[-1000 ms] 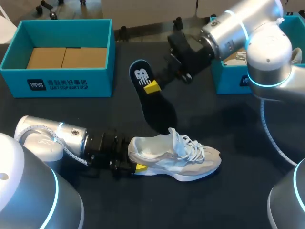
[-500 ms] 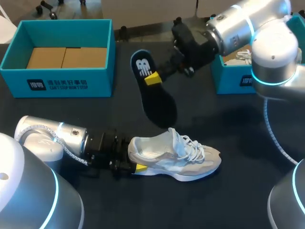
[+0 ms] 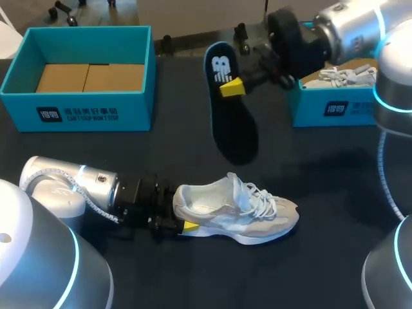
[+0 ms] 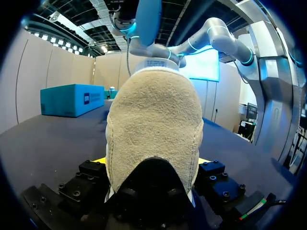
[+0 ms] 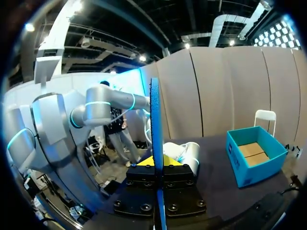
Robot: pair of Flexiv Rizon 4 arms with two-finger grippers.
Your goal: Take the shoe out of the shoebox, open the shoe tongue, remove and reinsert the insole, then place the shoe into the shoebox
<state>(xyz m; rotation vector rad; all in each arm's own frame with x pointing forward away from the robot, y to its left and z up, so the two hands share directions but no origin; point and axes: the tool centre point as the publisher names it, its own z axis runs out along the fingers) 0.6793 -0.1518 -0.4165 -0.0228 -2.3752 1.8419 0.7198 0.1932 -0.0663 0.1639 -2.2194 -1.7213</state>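
**Shoe.** The shoe (image 3: 238, 209) stands on its sole on the counter (image 3: 193, 283), toward the near edge. Its long axis runs left to right, with the heel to the left and the toe to the right. The opening and laces face up. The left tool (image 3: 185, 226) is clamped on the heel, one yellow tip on each side (in the left wrist view the heel fills the space between the fingers).

**Insole.** The dark insole (image 3: 230, 106) is held in the air beyond the shoe. The right tool (image 3: 232, 87) is closed on it near the heel end, which carries a white mark. Its long axis runs far to near: the heel end points to the far edge and the toe end points down toward the shoe's tongue. A gap separates the toe end from the shoe. In the right wrist view the insole shows edge-on between the fingers.

**Edges and room.** The open left shoebox (image 3: 84, 109) sits at the far left, well apart from the shoe, with dark counter showing between them. The right shoebox (image 3: 335, 111) sits at the far right, beside the right tool, and holds a second shoe (image 3: 341, 76). Bare counter also shows to the right of the toe.
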